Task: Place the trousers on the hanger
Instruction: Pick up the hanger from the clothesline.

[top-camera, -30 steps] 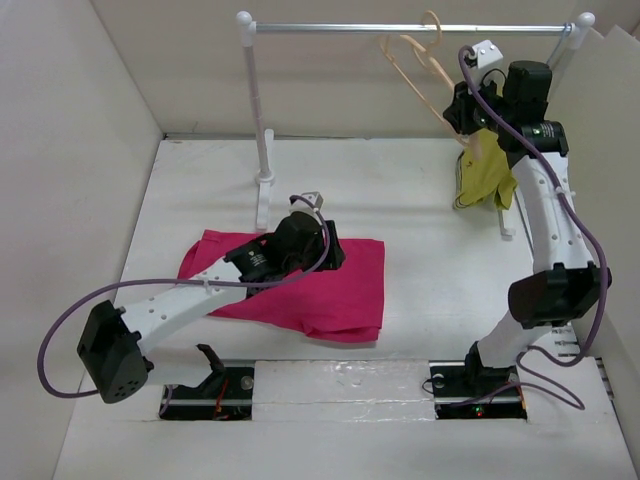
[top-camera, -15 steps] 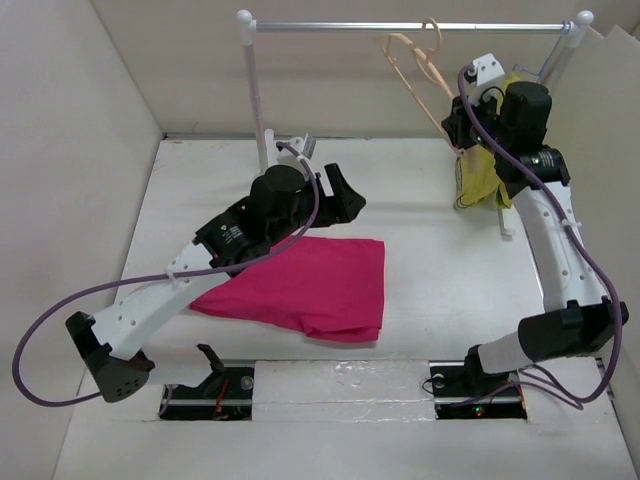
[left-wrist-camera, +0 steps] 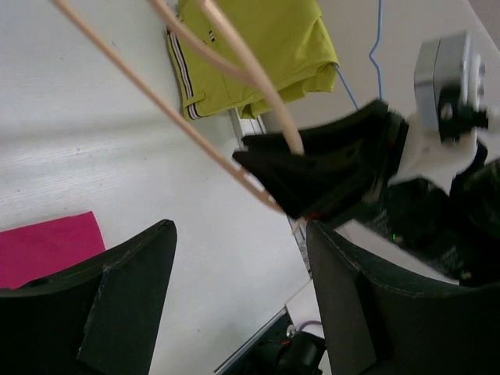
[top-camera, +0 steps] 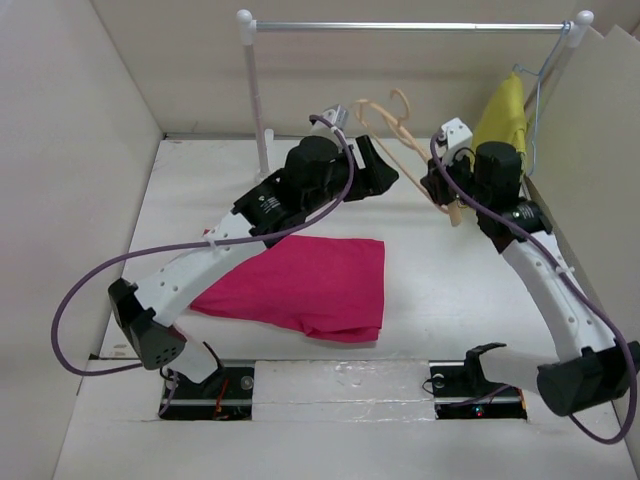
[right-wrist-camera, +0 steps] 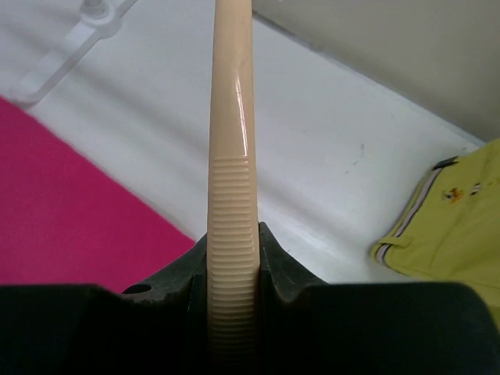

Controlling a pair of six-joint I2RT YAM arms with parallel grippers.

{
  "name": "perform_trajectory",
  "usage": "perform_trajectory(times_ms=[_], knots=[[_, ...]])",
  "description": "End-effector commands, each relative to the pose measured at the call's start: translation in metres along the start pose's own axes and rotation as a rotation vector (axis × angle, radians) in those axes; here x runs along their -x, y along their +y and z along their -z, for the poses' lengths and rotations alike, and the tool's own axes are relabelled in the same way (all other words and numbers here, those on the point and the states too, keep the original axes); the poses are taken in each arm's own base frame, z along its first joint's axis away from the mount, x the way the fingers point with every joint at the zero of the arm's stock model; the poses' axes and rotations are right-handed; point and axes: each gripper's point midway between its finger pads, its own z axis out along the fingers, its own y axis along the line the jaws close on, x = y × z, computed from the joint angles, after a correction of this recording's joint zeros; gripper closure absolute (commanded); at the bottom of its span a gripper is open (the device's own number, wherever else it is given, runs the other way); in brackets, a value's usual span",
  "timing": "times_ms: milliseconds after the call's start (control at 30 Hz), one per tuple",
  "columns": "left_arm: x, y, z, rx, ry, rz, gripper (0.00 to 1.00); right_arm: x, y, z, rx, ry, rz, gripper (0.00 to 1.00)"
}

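Observation:
The magenta trousers (top-camera: 310, 285) lie flat on the table, near the middle front. My right gripper (top-camera: 441, 192) is shut on one arm of the tan wooden hanger (top-camera: 398, 128) and holds it in the air off the rail. In the right wrist view the ribbed hanger arm (right-wrist-camera: 233, 195) sits clamped in the right gripper (right-wrist-camera: 233, 269). My left gripper (top-camera: 388, 172) is open and raised beside the hanger, above the table. In the left wrist view the left gripper (left-wrist-camera: 242, 262) is wide open, with the hanger's bars (left-wrist-camera: 160, 109) crossing just beyond it.
A mustard-yellow garment (top-camera: 501, 118) hangs on a blue wire hanger at the right end of the rail (top-camera: 400, 27). The white rack post (top-camera: 254, 100) and its foot stand behind the trousers. Side walls close in the table.
My right gripper has brought the hanger off the rail, down and to the left. My left arm has lifted off the trousers and swung up and right toward the hanger.

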Motion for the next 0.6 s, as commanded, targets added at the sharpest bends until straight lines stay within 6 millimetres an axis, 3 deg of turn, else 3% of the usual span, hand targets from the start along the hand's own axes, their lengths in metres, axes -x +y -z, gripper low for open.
perform_trajectory(times_ms=[0,167,400,567], knots=[[0.026,-0.027,-0.003,-0.091,-0.088,0.047,0.37,0.01,0.015,0.018,-0.004,-0.087,-0.001,1.0],[0.022,-0.019,-0.033,-0.065,-0.111,0.086,0.39,-0.009,0.043,0.03,0.034,-0.063,-0.013,1.0],[0.023,-0.005,-0.063,-0.006,-0.129,0.1,0.45,-0.015,0.065,0.033,0.076,-0.068,-0.027,1.0],[0.028,0.003,-0.074,-0.001,-0.144,0.113,0.53,-0.019,0.078,0.038,0.091,-0.07,-0.037,1.0]])
